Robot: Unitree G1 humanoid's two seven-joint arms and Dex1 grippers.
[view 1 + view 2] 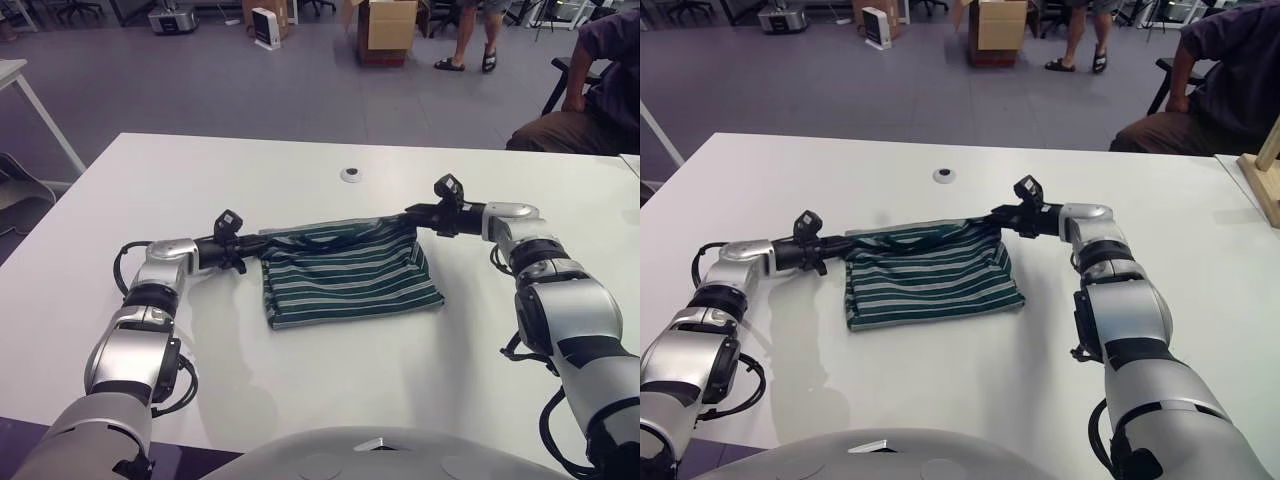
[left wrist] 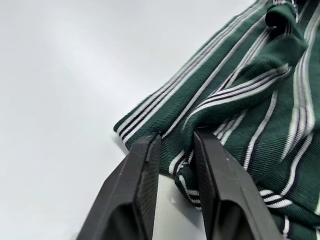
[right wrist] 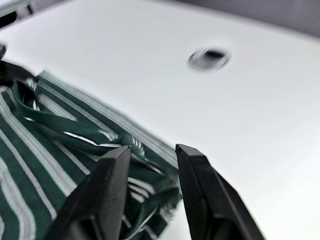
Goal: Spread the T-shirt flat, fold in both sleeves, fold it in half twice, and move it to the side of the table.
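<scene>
A green T-shirt [image 1: 345, 275] with white stripes lies folded into a small rectangle in the middle of the white table [image 1: 200, 180]. My left gripper [image 1: 256, 250] is shut on its far left corner, and the cloth [image 2: 240, 100] bunches between the two black fingers [image 2: 145, 165]. My right gripper [image 1: 413, 216] is shut on the far right corner, with striped fabric [image 3: 60, 135] pinched between its fingers [image 3: 112, 175]. The far edge is slack and wrinkled between the two grippers and sits slightly raised. The near edge rests on the table.
A small round disc [image 1: 350, 175] sits in the tabletop just beyond the shirt. A wooden frame [image 1: 1265, 180] stands on a neighbouring table at the far right. Bare table surface lies to the left, right and front of the shirt.
</scene>
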